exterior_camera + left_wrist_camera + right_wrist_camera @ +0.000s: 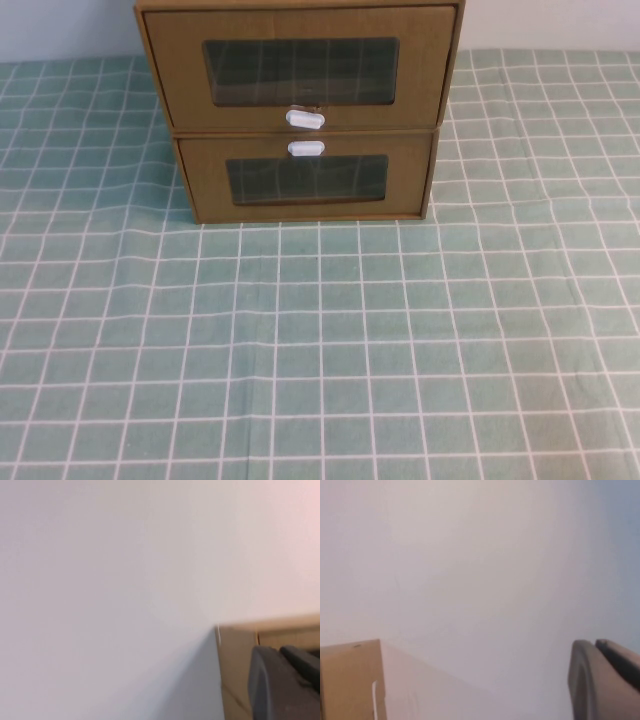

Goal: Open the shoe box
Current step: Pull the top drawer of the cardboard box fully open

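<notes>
Two grippers, each aimed at the wall (100, 580) past a shoe box (300, 110) corner. Right gripper (606, 682): fingers closed, empty. Left gripper (285, 687): state cannot be told.

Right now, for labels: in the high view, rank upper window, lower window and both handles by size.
1. Upper window.
2. Lower window.
3. Upper handle, lower handle: alike.
Left gripper, right gripper: outside this view, near the box.
</notes>
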`<act>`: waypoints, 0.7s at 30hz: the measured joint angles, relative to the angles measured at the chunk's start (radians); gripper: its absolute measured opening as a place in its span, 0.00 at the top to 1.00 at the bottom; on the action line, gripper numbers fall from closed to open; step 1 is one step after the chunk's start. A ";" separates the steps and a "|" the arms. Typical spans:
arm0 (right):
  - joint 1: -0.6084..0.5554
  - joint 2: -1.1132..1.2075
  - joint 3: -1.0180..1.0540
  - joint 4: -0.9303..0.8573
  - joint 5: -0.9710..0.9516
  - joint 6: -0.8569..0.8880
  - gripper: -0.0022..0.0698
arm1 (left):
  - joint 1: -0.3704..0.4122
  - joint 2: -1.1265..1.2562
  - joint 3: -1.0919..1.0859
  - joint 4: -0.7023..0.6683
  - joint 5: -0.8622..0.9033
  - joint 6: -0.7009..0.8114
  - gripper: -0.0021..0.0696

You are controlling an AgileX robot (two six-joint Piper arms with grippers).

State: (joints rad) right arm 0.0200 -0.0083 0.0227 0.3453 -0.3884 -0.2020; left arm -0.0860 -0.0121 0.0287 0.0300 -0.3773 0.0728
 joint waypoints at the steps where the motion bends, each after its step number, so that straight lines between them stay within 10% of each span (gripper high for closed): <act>1: 0.000 0.000 0.000 0.002 -0.017 0.000 0.99 | 0.000 -0.002 0.000 0.000 -0.034 0.000 0.98; 21: 0.000 -0.003 -0.325 0.022 -0.282 0.035 0.99 | 0.000 -0.002 -0.157 -0.037 -0.423 -0.176 0.98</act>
State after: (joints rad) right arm 0.0200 -0.0115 -0.3025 0.3678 -0.6708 -0.1668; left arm -0.0860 -0.0143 -0.1287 -0.0067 -0.8006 -0.1030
